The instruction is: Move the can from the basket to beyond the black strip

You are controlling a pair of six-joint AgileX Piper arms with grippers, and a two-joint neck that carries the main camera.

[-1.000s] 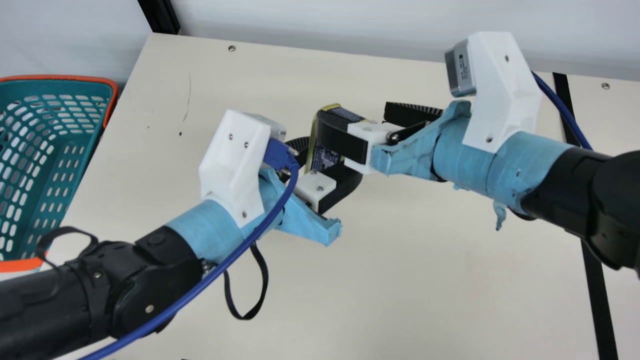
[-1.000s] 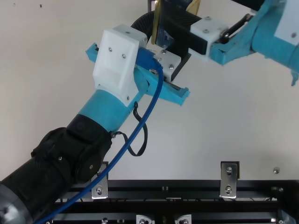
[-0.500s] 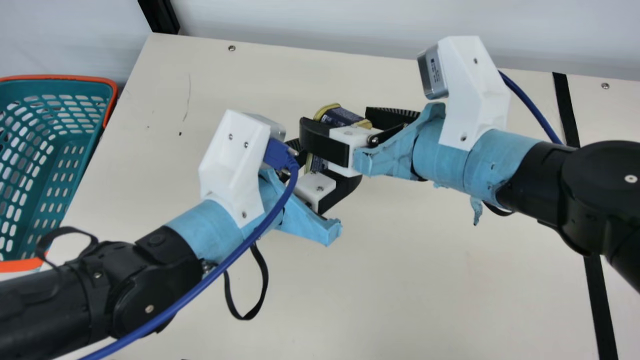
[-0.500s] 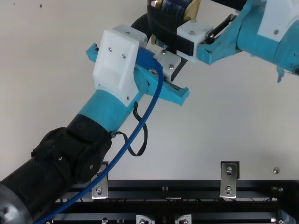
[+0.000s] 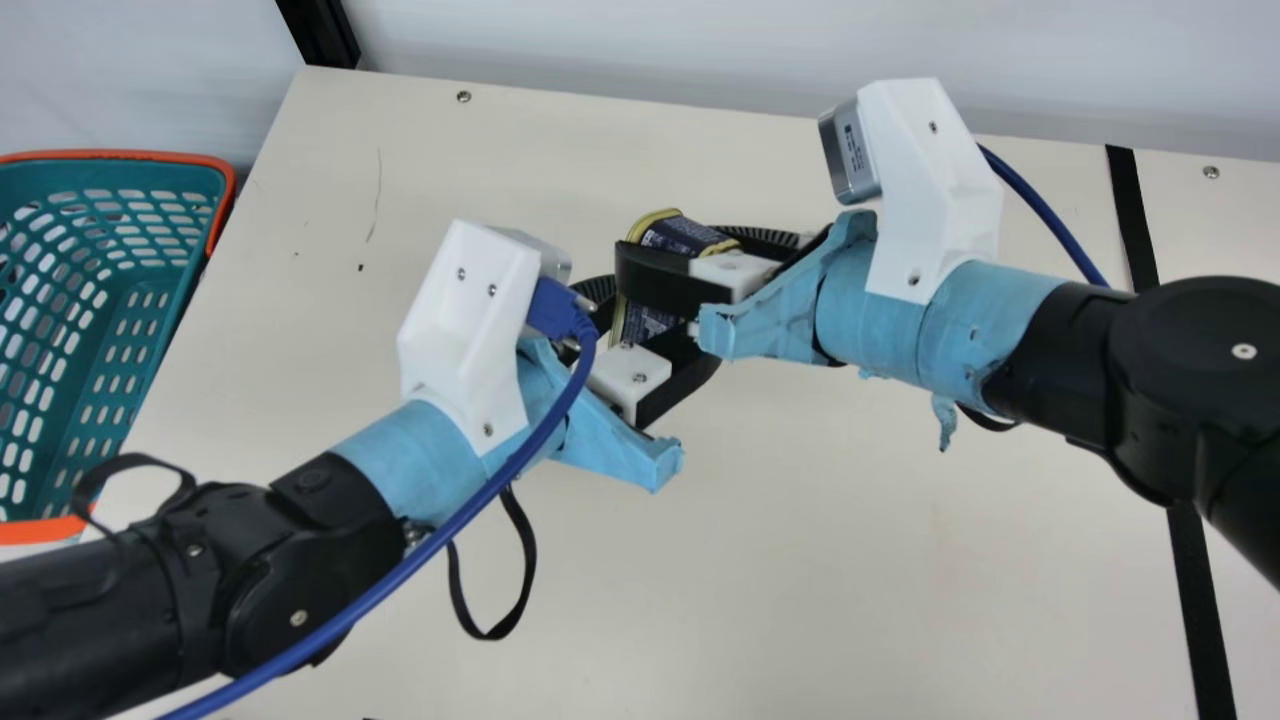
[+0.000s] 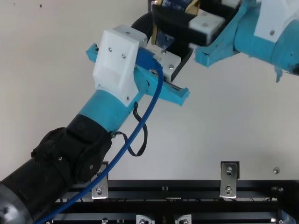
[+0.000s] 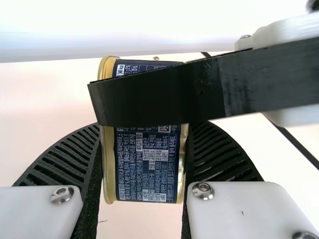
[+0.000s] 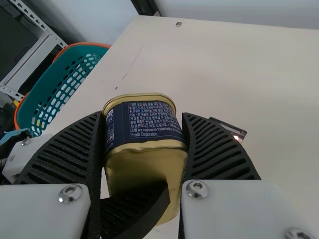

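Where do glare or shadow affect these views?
Left wrist view: cream tabletop washes out almost white, but no glare on the label of the blue-and-gold metal can. Right wrist view: the can's gold end looks shaded; a silver screw on the black ribbed right gripper glints. Main view: light looks even.

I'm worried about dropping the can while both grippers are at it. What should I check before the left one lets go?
1. Can out of the basket: ok.
2. Left gripper closed on the can: ok.
3. Right gripper closed on the can, a finger along either side: ok.
4. Right grip firm enough to carry it alone: cannot tell.
5. Left gripper off the can: not ok, its fingers press both sides.
6. Can beyond the black strip: not ok, it is on the basket's side.
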